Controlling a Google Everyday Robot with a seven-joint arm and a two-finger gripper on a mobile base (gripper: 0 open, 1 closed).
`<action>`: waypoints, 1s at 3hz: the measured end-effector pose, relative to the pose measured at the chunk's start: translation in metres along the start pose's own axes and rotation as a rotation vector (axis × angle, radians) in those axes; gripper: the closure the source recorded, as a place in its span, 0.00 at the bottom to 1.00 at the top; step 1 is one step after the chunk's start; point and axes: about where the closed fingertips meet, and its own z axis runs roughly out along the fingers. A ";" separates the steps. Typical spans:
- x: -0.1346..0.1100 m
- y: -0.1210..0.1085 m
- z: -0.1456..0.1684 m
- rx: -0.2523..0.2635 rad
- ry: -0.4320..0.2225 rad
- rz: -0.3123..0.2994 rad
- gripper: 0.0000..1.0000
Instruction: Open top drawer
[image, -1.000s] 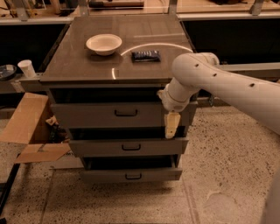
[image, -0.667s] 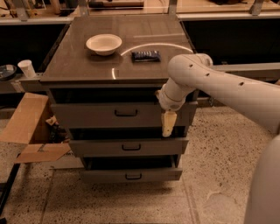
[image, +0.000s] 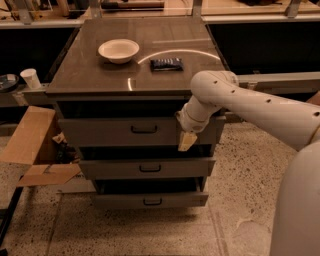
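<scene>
The top drawer (image: 100, 132) is the wide grey front under the cabinet top, with a small black centre handle (image: 144, 130). A dark gap shows above it. My gripper (image: 186, 141) hangs in front of the drawer's right part, pointing down, to the right of the handle and apart from it. Its tan tip reaches the drawer's lower edge. My white arm (image: 250, 102) comes in from the right.
Two shorter grey drawers (image: 150, 168) (image: 152, 201) sit below. A white bowl (image: 118, 50) and a dark packet (image: 166, 63) lie on the cabinet top. An open cardboard box (image: 32, 145) stands on the floor at left, with a paper cup (image: 31, 78) behind it.
My gripper has shifted slightly to the left along the top drawer's front, toward the handle. The drawers have not moved.
</scene>
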 end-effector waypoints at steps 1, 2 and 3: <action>-0.002 -0.001 -0.006 0.000 0.000 0.000 0.66; -0.002 -0.001 -0.009 0.000 0.000 0.000 0.89; -0.003 0.010 -0.026 0.024 -0.015 -0.010 1.00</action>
